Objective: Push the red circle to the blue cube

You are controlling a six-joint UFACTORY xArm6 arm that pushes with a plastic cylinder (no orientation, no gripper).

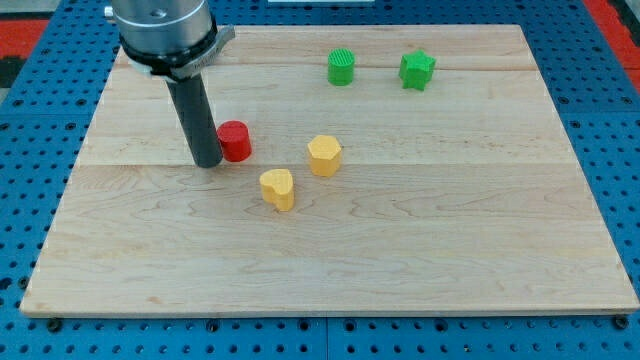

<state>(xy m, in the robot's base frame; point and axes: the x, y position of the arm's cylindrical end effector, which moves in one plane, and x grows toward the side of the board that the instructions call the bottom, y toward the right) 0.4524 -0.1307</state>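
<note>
The red circle [235, 141] sits on the wooden board [400, 250], left of centre. My tip [207, 162] rests on the board right beside the red circle's left side, touching it or nearly so. The dark rod rises from there to the arm's head at the view's top left. No blue cube shows in this view.
A yellow hexagon block [324, 155] lies to the right of the red circle. A yellow heart-like block [278, 188] lies below and right of it. A green cylinder [342, 67] and a green star-shaped block [417, 69] stand near the view's top.
</note>
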